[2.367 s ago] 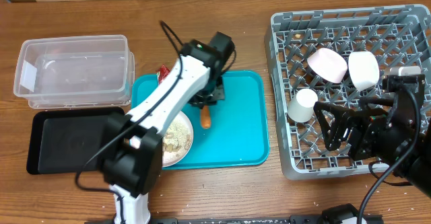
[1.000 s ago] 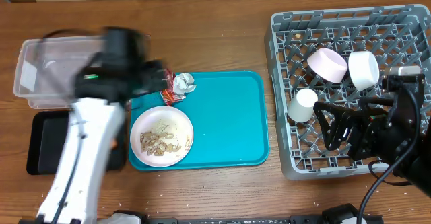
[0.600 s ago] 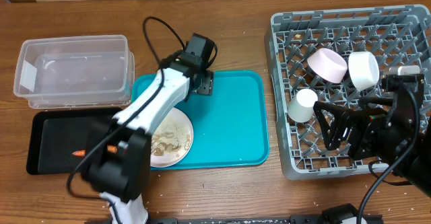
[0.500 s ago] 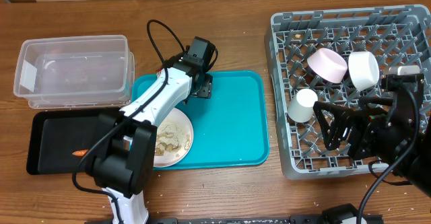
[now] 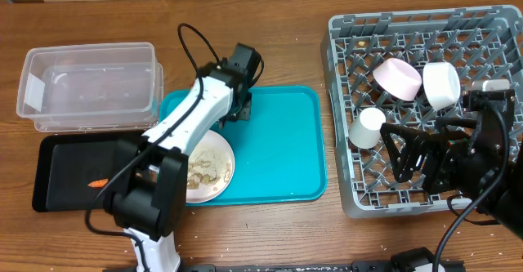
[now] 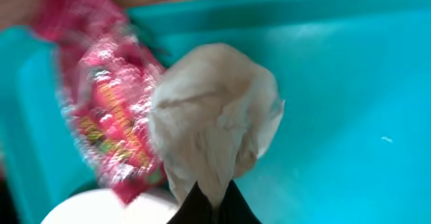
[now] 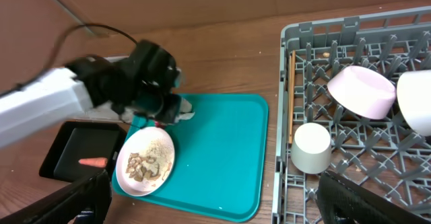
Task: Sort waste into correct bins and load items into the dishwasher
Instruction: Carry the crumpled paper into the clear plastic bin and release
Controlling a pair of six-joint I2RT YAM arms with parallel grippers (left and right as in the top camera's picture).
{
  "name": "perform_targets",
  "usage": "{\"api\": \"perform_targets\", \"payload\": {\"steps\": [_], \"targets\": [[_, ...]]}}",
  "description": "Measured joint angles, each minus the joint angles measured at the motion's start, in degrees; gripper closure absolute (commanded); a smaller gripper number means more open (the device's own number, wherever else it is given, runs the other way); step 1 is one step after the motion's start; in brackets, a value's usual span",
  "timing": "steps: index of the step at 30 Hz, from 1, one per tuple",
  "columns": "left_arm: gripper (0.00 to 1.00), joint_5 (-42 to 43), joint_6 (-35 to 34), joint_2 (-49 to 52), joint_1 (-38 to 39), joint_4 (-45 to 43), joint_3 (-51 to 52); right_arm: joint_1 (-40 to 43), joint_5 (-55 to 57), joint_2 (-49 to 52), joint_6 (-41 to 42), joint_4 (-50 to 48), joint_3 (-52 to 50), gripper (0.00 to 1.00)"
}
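Silvery-white paper ball sits at the back-left corner of the teal tray, touching the red wrapper on its left in the wrist view. Left gripper: tips together, pinched on the ball's lower point. Wrapper long axis runs upper-left to lower-right in the wrist view; print blurred, unreadable. Orange carrot lies in the black tray, long axis left-right. Clear tub carries a white label at its left end, no legible text. Bare teal surface lies to the ball's right. Right gripper: fingers wide apart, over the dish rack.
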State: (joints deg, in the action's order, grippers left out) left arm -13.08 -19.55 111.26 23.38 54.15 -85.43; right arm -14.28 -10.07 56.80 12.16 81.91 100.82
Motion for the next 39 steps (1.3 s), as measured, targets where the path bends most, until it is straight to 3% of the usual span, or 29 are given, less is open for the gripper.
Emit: {"api": "perform_targets", "payload": {"steps": [7, 11, 12, 13, 16, 20, 24, 29, 32, 39], "targets": [[0.96, -0.72, -2.54, -10.99, -1.64, 9.42, -10.03, -0.02, -0.02, 0.00, 0.02, -0.02, 0.00, 0.00], [0.96, -3.54, -3.19, -15.61, -8.98, 10.27, -10.97, 0.00, -0.02, 0.00, 0.04, 0.00, 0.02, 0.00], [0.92, -4.07, -3.13, -15.63, -11.76, 9.33, -10.95, 0.00, -0.02, 0.00, 0.02, 0.00, 0.00, 0.00], [0.79, -4.35, -2.80, -15.21, -14.49, 7.96, -10.95, 0.00, -0.02, 0.00, 0.02, 0.00, 0.02, 0.00], [0.59, -4.50, -1.68, -13.31, -21.35, 5.46, -10.95, 0.00, 0.00, 0.00, 0.00, 0.00, 0.02, 0.00], [0.55, -2.21, -1.25, -12.02, -25.24, 6.40, -10.93, 0.00, -0.02, 0.00, 0.00, 0.00, 0.02, 0.00], [0.44, 2.12, -1.01, -12.02, -23.30, 7.48, -10.93, 0.00, -0.02, 0.00, 0.02, 0.00, 0.00, 0.00], [0.26, 3.43, -1.16, -12.02, -14.29, 4.70, -9.18, 0.00, -0.02, 0.00, 0.02, 0.02, 0.00, 0.00], [0.24, 2.12, -3.65, -11.13, -8.52, 0.09, -3.63, 0.00, 0.00, 0.00, 0.00, -0.02, 0.02, 0.00], [0.26, 0.20, -9.55, -2.12, -8.74, -4.02, 3.02, 0.00, 0.02, 0.00, 0.02, 0.00, 0.02, 0.00]]}}
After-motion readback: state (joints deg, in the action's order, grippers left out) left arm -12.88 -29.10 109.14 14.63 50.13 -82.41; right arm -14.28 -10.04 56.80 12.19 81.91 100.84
